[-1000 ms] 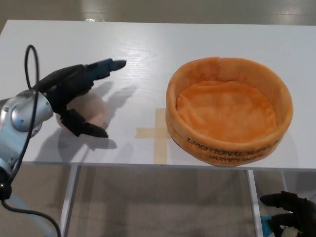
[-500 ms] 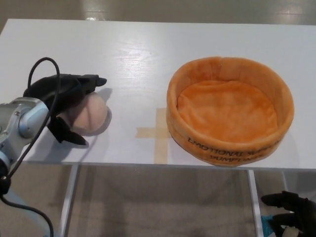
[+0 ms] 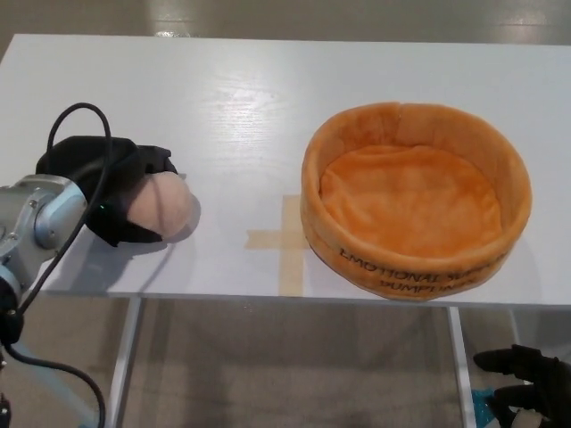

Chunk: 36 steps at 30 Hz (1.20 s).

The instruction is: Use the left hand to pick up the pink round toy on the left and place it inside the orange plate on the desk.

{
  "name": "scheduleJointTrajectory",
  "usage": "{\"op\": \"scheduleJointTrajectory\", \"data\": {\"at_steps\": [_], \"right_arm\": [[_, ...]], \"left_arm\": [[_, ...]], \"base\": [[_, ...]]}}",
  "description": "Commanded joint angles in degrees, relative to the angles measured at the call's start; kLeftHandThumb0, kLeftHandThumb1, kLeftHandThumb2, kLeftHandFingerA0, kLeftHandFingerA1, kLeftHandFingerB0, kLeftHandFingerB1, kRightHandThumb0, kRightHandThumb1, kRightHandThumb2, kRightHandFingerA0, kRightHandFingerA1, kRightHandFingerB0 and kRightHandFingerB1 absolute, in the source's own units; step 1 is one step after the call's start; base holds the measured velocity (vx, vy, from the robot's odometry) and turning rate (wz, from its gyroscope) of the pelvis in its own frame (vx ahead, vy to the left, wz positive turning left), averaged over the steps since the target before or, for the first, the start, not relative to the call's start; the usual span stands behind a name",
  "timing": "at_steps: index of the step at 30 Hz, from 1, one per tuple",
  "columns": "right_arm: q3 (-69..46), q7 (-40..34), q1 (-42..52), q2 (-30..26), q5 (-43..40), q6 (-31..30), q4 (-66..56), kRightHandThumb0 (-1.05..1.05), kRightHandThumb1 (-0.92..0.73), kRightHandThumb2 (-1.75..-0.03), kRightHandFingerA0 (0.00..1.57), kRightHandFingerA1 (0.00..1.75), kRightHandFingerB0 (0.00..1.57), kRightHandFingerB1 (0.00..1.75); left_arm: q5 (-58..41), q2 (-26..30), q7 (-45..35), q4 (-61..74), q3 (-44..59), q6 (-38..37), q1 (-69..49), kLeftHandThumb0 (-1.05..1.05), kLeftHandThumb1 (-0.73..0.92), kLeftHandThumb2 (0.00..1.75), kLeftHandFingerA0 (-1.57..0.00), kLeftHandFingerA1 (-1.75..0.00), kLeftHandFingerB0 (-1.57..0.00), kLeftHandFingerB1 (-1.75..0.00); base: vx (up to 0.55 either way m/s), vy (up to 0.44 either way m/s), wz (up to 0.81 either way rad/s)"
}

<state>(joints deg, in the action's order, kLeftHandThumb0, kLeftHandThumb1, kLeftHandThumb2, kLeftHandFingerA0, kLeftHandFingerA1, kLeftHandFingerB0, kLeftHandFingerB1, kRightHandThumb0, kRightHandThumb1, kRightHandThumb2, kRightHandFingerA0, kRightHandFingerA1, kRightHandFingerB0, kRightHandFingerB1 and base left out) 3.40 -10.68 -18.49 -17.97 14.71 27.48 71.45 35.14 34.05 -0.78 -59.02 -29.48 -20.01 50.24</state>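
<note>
The pink round toy (image 3: 161, 207) sits near the counter's (image 3: 268, 98) front left edge, at about 9 o'clock from the orange plate (image 3: 415, 201) and well apart from it. The left hand (image 3: 107, 187) wraps it from the 9 o'clock side: black fingers (image 3: 147, 160) curl over its top and the thumb (image 3: 134, 234) tucks under its near side, so the hand is closed on the toy, which still rests on the counter.

Half a second ago the fingers stood further apart, one pointing out past the toy's top and the thumb splayed toward the counter's edge; they have since drawn in tight against the ball.

The counter is white, with a cross of tan tape (image 3: 284, 239) just beside the plate at its 9 o'clock. Below the front edge lies a grey floor, where the right hand (image 3: 526, 383) hangs low at 5 o'clock, fingers apart and holding nothing.
</note>
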Motion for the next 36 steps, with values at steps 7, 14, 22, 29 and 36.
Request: {"op": "scheduleJointTrajectory", "data": {"at_steps": [7,14,22,29,36], "right_arm": [[-0.64,0.22,0.45,-0.46,-0.45,0.79,0.34,-0.11,-0.64,-0.58,0.59,0.53,0.68,0.50],[-0.27,0.10,0.01,-0.69,0.02,0.27,0.33,-0.13,-0.64,-0.58,0.61,0.53,0.68,0.49],[-0.68,0.31,0.05,-0.58,-0.49,0.31,0.29,-0.12,-0.63,-0.58,0.62,0.55,0.69,0.50],[-0.37,0.07,0.21,-0.45,-0.14,0.48,0.31,-0.11,-0.63,-0.58,0.60,0.53,0.68,0.50],[-0.43,0.25,0.07,-0.38,-0.28,0.41,0.18,-0.11,-0.64,-0.58,0.60,0.54,0.68,0.50]], "left_arm": [[0.49,-0.93,3.04,-1.06,2.01,-2.54,0.03,-0.29,0.80,0.61,-0.65,-1.69,-0.56,-1.22],[-0.80,0.53,4.86,1.34,5.61,-4.80,1.40,-0.31,0.75,0.66,-0.70,-1.50,-0.81,-0.62],[-2.51,0.99,6.85,6.08,11.46,-6.75,3.59,-0.30,0.77,0.67,-0.76,-1.52,-0.82,-0.57],[-2.59,-1.45,5.33,9.39,13.01,-6.40,7.35,-0.34,0.79,0.64,-0.78,-1.73,-0.73,-1.08],[-0.39,-7.81,5.04,10.03,10.17,-3.93,12.65,-0.36,0.77,0.62,-0.76,-1.74,-0.65,-1.30]], "base": [[0.00,0.000,0.00],[0.00,0.000,0.00],[0.00,0.000,0.00],[0.00,0.000,0.00],[0.00,0.000,0.00]]}}
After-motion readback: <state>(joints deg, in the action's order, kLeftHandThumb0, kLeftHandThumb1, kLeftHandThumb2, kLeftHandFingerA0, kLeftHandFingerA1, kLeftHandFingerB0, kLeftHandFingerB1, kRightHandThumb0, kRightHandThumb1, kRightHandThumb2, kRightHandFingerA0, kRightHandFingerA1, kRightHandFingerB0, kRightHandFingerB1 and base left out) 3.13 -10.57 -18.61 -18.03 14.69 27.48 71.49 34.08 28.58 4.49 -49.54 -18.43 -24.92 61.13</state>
